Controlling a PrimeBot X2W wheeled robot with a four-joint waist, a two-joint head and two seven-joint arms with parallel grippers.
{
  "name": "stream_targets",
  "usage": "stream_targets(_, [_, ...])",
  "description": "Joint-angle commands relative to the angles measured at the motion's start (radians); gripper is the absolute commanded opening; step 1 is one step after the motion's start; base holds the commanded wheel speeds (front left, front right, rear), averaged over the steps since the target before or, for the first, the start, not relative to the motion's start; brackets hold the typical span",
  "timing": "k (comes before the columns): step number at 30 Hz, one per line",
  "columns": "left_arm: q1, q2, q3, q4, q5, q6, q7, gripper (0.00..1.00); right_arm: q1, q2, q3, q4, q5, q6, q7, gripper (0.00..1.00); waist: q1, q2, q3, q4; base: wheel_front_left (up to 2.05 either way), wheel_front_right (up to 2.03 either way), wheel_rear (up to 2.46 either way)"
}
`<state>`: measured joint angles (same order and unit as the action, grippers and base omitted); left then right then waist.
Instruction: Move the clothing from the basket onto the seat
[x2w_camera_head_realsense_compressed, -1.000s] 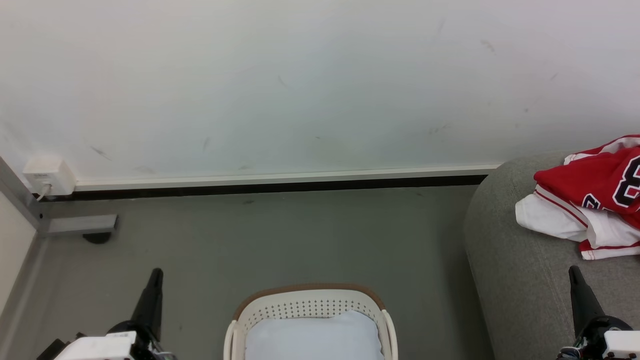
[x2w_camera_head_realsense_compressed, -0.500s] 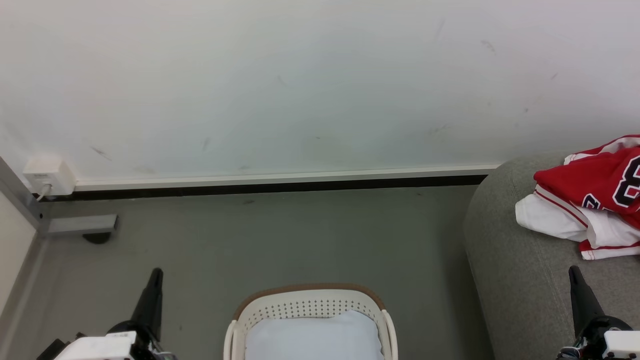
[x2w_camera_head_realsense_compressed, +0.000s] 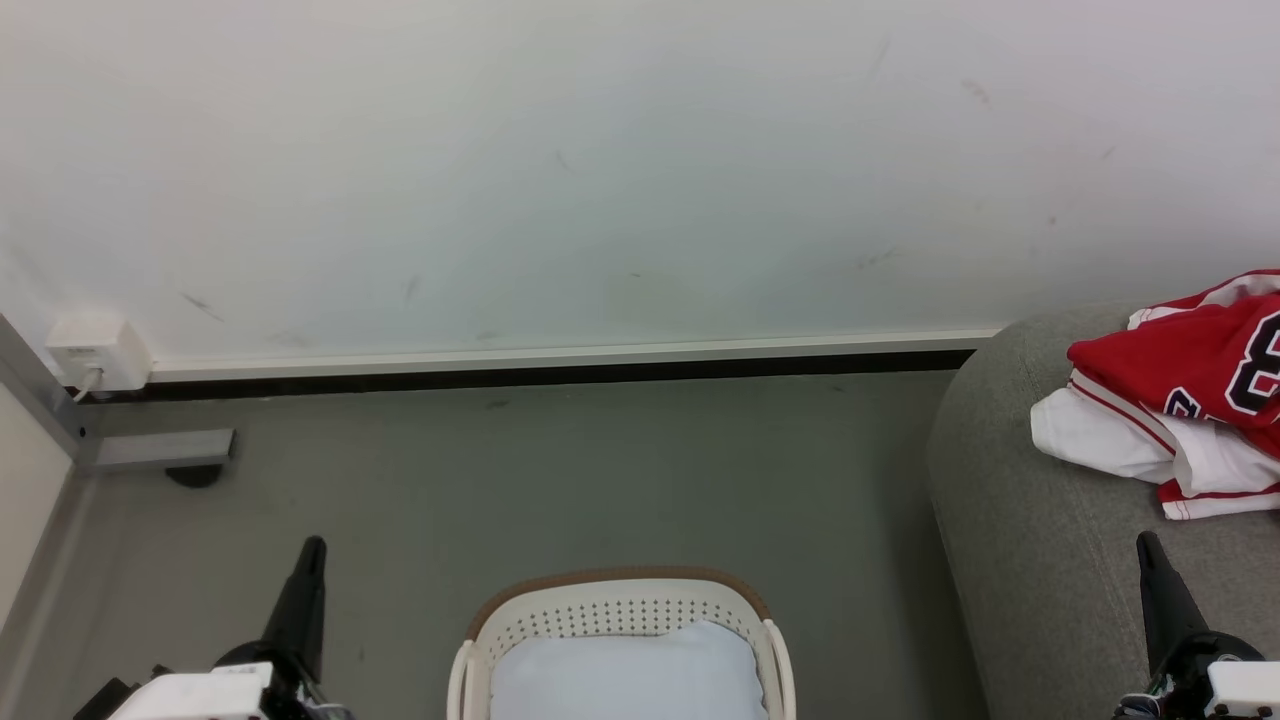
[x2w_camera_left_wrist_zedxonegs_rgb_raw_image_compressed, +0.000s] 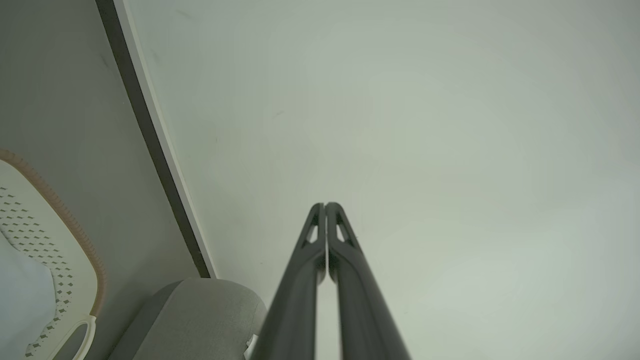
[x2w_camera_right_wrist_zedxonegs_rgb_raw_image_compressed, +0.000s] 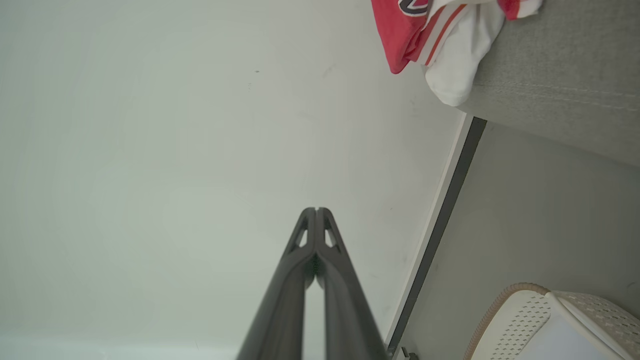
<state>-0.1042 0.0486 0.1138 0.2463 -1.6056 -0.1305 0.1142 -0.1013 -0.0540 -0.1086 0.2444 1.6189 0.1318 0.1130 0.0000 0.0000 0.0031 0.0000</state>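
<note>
Head view, left to right.

At 9 o'clock we see a white socket box (x2w_camera_head_realsense_compressed: 95, 350) on the wall (x2w_camera_head_realsense_compressed: 640, 150). A grey metal bar (x2w_camera_head_realsense_compressed: 160, 450) lies on the floor (x2w_camera_head_realsense_compressed: 560, 470) just below it.

Left tool (x2w_camera_head_realsense_compressed: 312, 550) is at 7 o'clock over the floor, pointing to 12. In the left wrist view its fingers (x2w_camera_left_wrist_zedxonegs_rgb_raw_image_compressed: 297, 300) are pressed tip to tip: closed, gripping nothing.

The basket (x2w_camera_head_realsense_compressed: 600, 610) is at 6 o'clock, standing on the floor and cut by the bottom edge, with its brown rim band on the far side. A pale blue cloth (x2w_camera_head_realsense_compressed: 625, 670), pillow-like, lies inside it.

The seat (x2w_camera_head_realsense_compressed: 1010, 520) fills 3 to 5 o'clock. Its rounded end is near the basket's right side, with a strip of floor between them.

The clothing (x2w_camera_head_realsense_compressed: 1170, 370) lies crumpled on the seat at 3 o'clock, out of the basket. It is red with white panels, shows part of a black number, and is cut by the right edge.

Right tool (x2w_camera_head_realsense_compressed: 1148, 545) is at 5 o'clock over the seat, apart from the clothing, pointing to 12. In the right wrist view its fingers (x2w_camera_right_wrist_zedxonegs_rgb_raw_image_compressed: 287, 300) meet at the tips: closed, gripping nothing.
</note>
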Motion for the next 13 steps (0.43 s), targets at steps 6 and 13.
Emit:
stream_targets(6, [-0.008,0.002,0.002,-0.003,-0.014,0.000,0.003,0.00,-0.013,0.000,-0.005,0.000,-0.006,-0.002,-0.001,0.00,0.0000,0.0000,0.000,0.000,0.00,0.00,0.00])
stream_targets(13, [-0.008,0.002,0.002,-0.003,-0.014,0.000,0.003,0.00,-0.013,0.000,-0.005,0.000,-0.006,-0.002,0.000,0.00,0.0000,0.0000,0.000,0.000,0.00,0.00,0.00])
